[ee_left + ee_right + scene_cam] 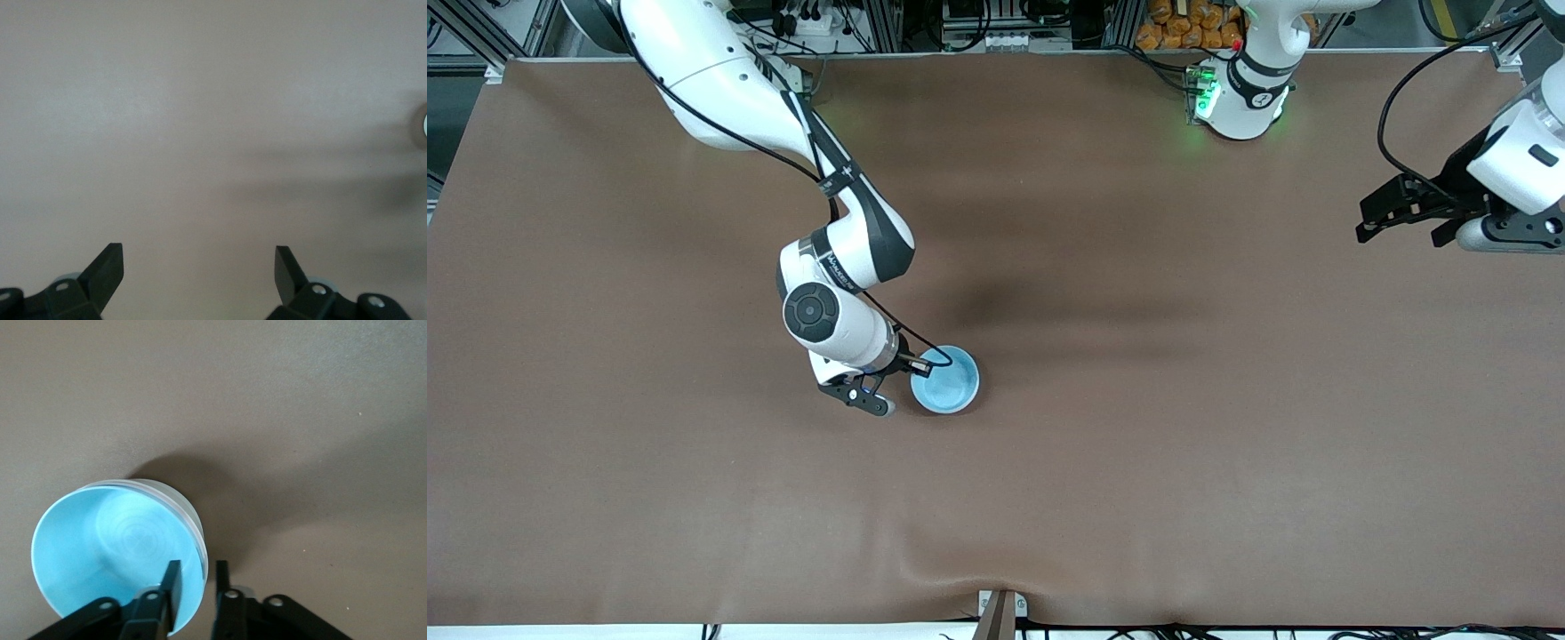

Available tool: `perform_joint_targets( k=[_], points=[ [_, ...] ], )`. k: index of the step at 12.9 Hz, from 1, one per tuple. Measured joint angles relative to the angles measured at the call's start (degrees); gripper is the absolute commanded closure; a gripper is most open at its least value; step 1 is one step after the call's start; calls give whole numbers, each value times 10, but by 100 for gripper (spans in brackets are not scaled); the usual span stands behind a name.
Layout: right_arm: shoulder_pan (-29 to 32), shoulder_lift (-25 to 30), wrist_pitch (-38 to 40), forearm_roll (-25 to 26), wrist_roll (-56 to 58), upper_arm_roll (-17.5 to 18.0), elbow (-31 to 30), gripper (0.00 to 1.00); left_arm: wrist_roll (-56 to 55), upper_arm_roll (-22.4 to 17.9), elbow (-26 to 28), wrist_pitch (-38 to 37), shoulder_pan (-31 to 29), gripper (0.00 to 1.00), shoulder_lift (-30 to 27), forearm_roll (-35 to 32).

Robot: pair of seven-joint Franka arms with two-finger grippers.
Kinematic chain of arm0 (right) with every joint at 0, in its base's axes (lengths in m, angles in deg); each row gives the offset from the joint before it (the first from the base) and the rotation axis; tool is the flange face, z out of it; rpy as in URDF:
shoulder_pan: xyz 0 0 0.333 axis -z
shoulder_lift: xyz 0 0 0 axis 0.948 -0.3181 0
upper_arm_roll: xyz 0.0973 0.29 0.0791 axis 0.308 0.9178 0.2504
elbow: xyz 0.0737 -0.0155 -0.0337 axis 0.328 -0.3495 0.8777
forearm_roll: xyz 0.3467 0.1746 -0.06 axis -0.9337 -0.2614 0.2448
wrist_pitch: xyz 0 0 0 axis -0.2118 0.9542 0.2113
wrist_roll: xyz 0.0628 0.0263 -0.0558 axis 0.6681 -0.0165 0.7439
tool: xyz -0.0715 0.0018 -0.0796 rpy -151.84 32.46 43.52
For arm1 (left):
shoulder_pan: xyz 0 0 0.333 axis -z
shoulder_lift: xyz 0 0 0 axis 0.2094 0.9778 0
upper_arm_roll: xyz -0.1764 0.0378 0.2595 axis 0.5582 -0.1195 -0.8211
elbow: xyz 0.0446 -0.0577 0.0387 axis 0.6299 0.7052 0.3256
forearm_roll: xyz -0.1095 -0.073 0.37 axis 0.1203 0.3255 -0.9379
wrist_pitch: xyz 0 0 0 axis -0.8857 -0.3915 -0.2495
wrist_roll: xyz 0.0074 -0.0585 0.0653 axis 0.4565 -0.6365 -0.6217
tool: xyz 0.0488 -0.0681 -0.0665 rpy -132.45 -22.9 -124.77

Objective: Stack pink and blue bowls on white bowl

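Observation:
The light blue bowl [945,380] stands on the brown table near its middle. In the right wrist view the blue bowl [113,547] sits nested in a pale whitish bowl, of which only the outer wall [181,504] shows. The pink bowl is hidden. My right gripper [891,384] is at the bowl's rim on the side toward the right arm's end. Its fingers stand a little apart and astride the rim, one inside [172,583] and one outside, with a gap on each side. My left gripper [1405,222] is open and empty, and that arm waits at its own end of the table.
The brown table cover [1138,462] has a small wrinkle at its edge nearest the front camera. The left arm's base [1240,98] stands at the table's edge with the robots.

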Motion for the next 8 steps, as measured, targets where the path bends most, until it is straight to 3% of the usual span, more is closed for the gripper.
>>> perform_joint_targets(
  k=[4,8],
  points=[
    [14,6,76,0,0,-8,64,0,0,-33,0,-8,27,0,0,-4],
    [80,20,172,1,50,-8,171,0,-3,-2,0,-24,-4,0,0,-22]
  ],
)
